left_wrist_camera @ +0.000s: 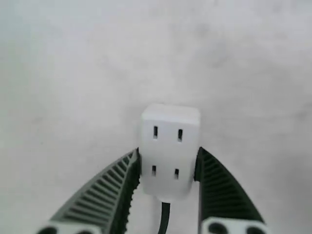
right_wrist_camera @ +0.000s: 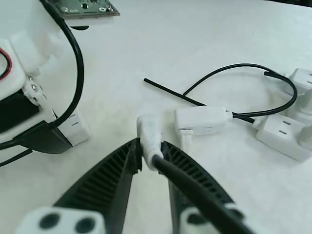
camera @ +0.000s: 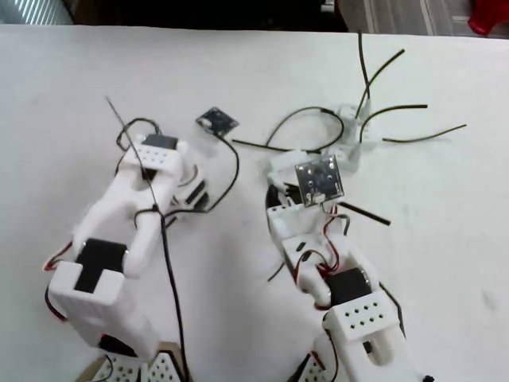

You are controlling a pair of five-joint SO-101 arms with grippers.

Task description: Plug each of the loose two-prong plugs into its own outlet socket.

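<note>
On the white table [camera: 71, 79], the left gripper [left_wrist_camera: 168, 165] pinches an outlet block [left_wrist_camera: 170, 126]. The right gripper [right_wrist_camera: 151, 148] grips a plug [right_wrist_camera: 148, 129] nearby. Line the prongs up squarely with one slot pair, then push straight in.

No legible txt, labels or nos. anywhere

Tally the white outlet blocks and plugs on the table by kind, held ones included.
Outlet blocks: 4, one in the left tool
Plugs: about 6, one in the right tool, the rest at the outlet blocks
Total: about 10
</note>
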